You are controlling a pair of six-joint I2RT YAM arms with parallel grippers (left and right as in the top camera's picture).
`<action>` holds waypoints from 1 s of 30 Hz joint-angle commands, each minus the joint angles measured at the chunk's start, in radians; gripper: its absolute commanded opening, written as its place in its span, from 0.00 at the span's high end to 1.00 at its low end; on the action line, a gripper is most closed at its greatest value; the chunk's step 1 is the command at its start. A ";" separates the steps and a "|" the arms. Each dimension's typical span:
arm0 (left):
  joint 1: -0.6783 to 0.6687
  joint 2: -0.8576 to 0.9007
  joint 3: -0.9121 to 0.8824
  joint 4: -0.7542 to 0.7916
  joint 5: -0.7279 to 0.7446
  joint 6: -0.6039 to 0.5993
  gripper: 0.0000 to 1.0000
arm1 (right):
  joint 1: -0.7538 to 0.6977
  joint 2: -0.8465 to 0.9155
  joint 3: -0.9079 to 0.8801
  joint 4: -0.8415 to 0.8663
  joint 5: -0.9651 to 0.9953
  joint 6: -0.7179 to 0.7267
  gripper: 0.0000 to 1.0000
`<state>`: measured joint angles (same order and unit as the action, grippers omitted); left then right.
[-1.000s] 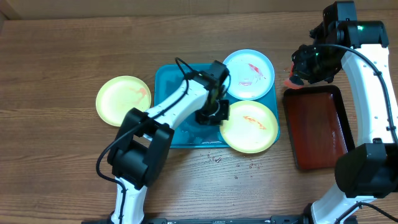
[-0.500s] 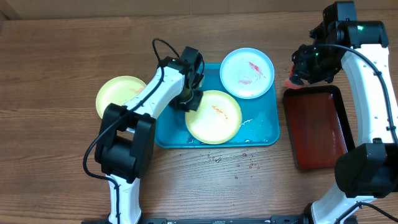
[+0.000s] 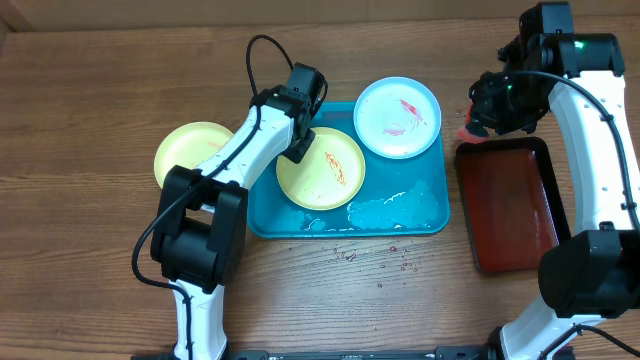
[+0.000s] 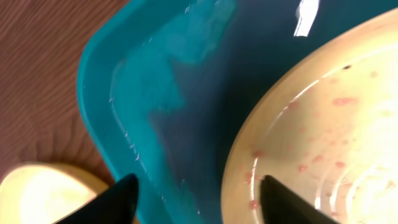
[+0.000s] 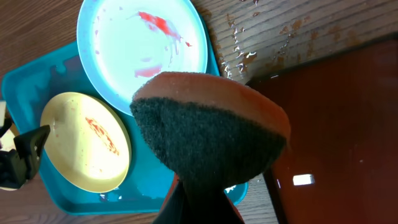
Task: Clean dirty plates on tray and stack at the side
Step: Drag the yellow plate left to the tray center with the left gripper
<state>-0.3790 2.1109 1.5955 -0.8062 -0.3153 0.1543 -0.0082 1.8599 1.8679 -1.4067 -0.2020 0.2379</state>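
A yellow-green plate with an orange smear lies in the left half of the teal tray. My left gripper is at its left rim. In the left wrist view this gripper is open, with the plate's rim between the jaws and not pinched. The light-blue plate, smeared red, rests on the tray's far right corner. A second yellow-green plate lies on the table left of the tray. My right gripper hovers right of the blue plate, shut on an orange sponge with a dark pad.
A dark red-brown tray lies right of the teal tray, under my right arm. Water pools in the teal tray's front right part. Droplets dot the table in front of it. A black cable loops above the left arm.
My left gripper dragged the yellow-green plate from the tray's front right to its left half, then opened and let go of the rim. The right arm stayed still.
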 commanded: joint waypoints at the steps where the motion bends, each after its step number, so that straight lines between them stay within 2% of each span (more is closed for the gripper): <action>1: 0.024 -0.002 0.075 -0.084 0.005 -0.181 0.33 | 0.011 -0.010 0.001 0.006 -0.002 -0.008 0.96; 3: 0.040 -0.002 0.131 -0.202 0.109 -0.285 0.31 | 0.015 -0.010 0.001 0.007 -0.001 -0.008 0.96; 6: 0.054 -0.002 0.203 -0.386 0.219 -0.555 0.27 | 0.015 -0.010 0.001 0.011 -0.001 -0.008 0.96; 7: 0.054 -0.002 0.212 -0.421 0.257 -0.608 0.27 | 0.015 -0.010 0.001 0.014 -0.002 -0.008 0.96; 12: 0.042 -0.002 0.191 -0.455 0.425 -0.680 0.32 | 0.015 -0.010 0.001 0.024 -0.002 -0.008 0.96; 15: 0.029 -0.002 0.145 -0.441 0.419 -0.768 0.36 | 0.015 -0.010 0.001 0.022 -0.002 -0.008 0.96; 16: 0.026 -0.002 0.119 -0.431 0.418 -0.802 0.41 | 0.015 -0.010 0.001 0.021 -0.002 -0.008 0.96; 21: 0.040 -0.002 -0.002 -0.375 0.341 -0.890 0.42 | 0.014 -0.010 0.001 0.023 -0.002 -0.011 0.96; 28: 0.072 -0.002 -0.005 -0.330 0.311 -0.900 0.43 | 0.015 -0.010 0.001 0.021 -0.002 -0.011 0.96; 30: 0.072 -0.002 -0.005 -0.325 0.291 -0.899 0.47 | 0.015 -0.010 0.001 0.021 -0.002 -0.011 0.96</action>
<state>-0.3119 2.1124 1.5929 -1.1366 0.0216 -0.7132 0.0025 1.8599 1.8679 -1.3884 -0.2024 0.2344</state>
